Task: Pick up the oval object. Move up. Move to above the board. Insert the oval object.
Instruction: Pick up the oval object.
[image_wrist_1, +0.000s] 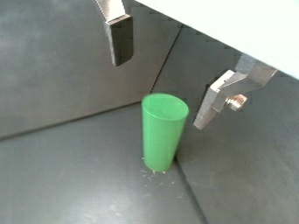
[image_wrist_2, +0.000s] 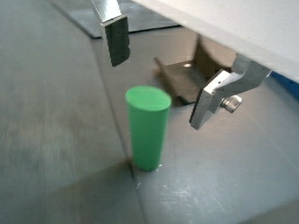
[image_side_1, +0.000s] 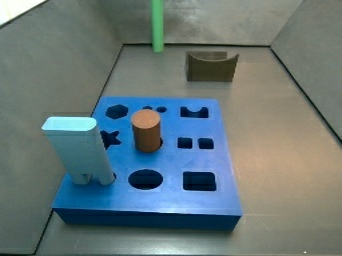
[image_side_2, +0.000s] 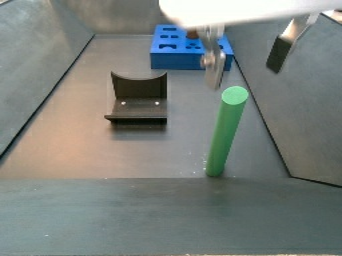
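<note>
Peg (image_wrist_1: 163, 131) first: the green one stands upright on the grey surface (image_wrist_1: 70, 175), alone near the far end, close to a seam between floor and wall. Its top is flat and its sides are smooth and rounded, seen also in a wrist view (image_wrist_2: 147, 127) and in both side views (image_side_1: 158, 25) (image_side_2: 225, 130).

Above it hangs the tool (image_wrist_1: 170, 74), its jaws spread wide with the peg's top below the gap between them. Neither finger touches the peg: one finger (image_wrist_1: 121, 39) sits off to one side, and its partner (image_wrist_1: 216, 101) (the one with a small round screw head) sits to the opposite side. Nothing is held. In a side view the tool (image_side_2: 247, 50) shows as one dark plate and one silver finger under a blurred white body, higher than the peg's top.

Near the peg a small dark U-shaped block (image_side_1: 211, 66) rests on the surface, well apart from it (image_side_2: 138, 98).

Further off lies the blue board (image_side_1: 221, 200), thick and square, with cut-outs in its top. A short brown cylinder (image_side_1: 146, 130) stands in one hole and a light-blue block (image_side_1: 74, 148) stands upright at the board's edge.
</note>
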